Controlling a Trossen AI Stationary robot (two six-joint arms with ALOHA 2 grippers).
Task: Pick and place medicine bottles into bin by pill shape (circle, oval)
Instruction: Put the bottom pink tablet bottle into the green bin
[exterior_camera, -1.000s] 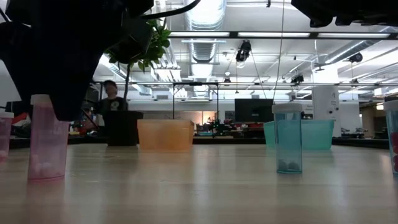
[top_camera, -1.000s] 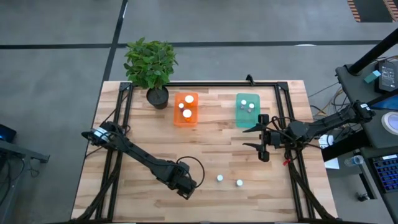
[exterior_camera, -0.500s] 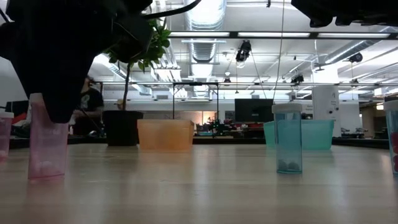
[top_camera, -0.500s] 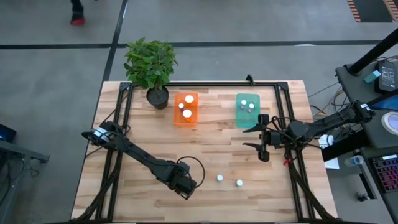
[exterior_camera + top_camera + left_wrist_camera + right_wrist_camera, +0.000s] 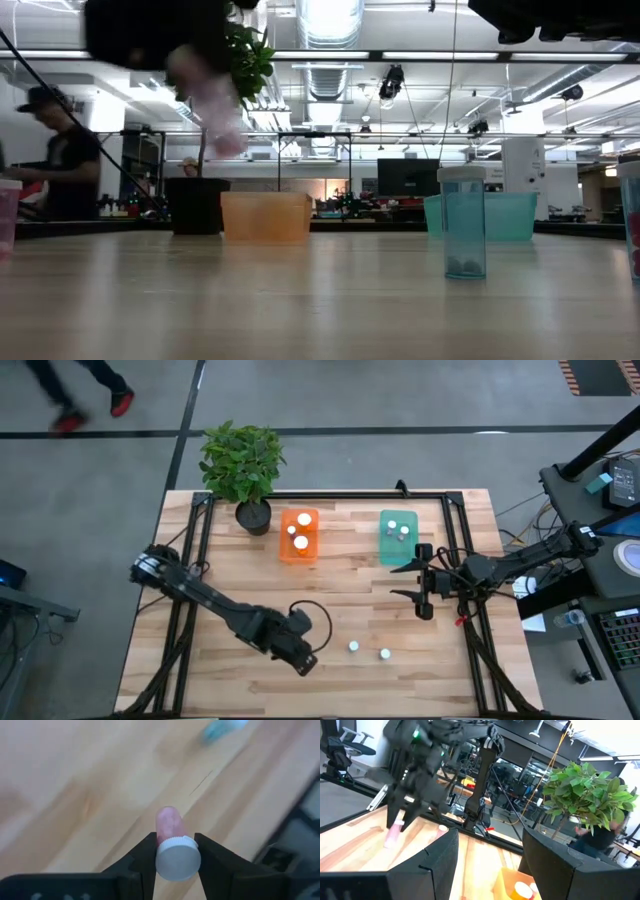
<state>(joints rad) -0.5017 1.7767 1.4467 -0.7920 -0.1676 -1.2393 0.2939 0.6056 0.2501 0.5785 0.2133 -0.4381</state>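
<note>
1 pink bottle [image 5: 170,827] is clamped between the left end effector's [image 5: 172,851] fingers, lifted off the table [image 5: 400,680].

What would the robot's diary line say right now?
left gripper: shut on pink bottle, lifted off table | right gripper: open, waiting near teal bin | loose bottles left on table

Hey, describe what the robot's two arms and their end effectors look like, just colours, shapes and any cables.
Both arms are dark, slim and jointed. The left arm has a pale, silvery patch near its base and a thin black cable looping beside its end effector. Seen from its wrist, that end effector's fingers are matte black and wedge-shaped. The right arm ends in a black two-fingered end effector, its fingers slim and pointed.
</note>
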